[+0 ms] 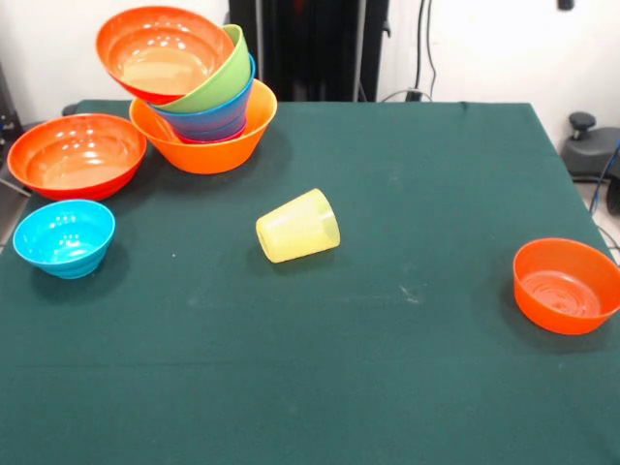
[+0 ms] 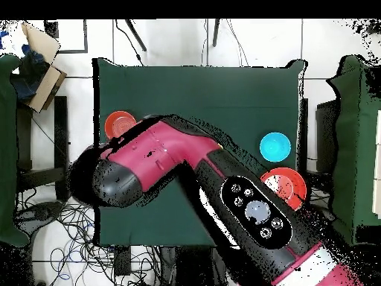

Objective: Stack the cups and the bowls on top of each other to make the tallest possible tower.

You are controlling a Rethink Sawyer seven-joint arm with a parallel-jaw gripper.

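The tower (image 1: 203,121) stands at the table's far left. Its base is a large light-orange bowl (image 1: 208,150); magenta, blue and lime green bowls (image 1: 218,82) nest in it, and a tilted red-orange bowl (image 1: 160,48) sits on top. The pale-yellow cup (image 1: 297,226) lies on its side near the table's middle. A red-orange bowl (image 1: 77,155) (image 2: 289,186), a cyan bowl (image 1: 63,235) (image 2: 274,146) and a small orange bowl (image 1: 567,286) (image 2: 119,123) stand upright and apart. Only a fingertip of the gripper shows, at the front view's top right edge. In the overhead view the arm (image 2: 160,160) hides the tower and the cup.
The dark green table cloth (image 1: 387,368) (image 2: 208,89) covers the table. The robot's black pedestal (image 1: 310,48) stands behind the far edge. Cables and a black stand (image 1: 581,126) lie off the table to the right.
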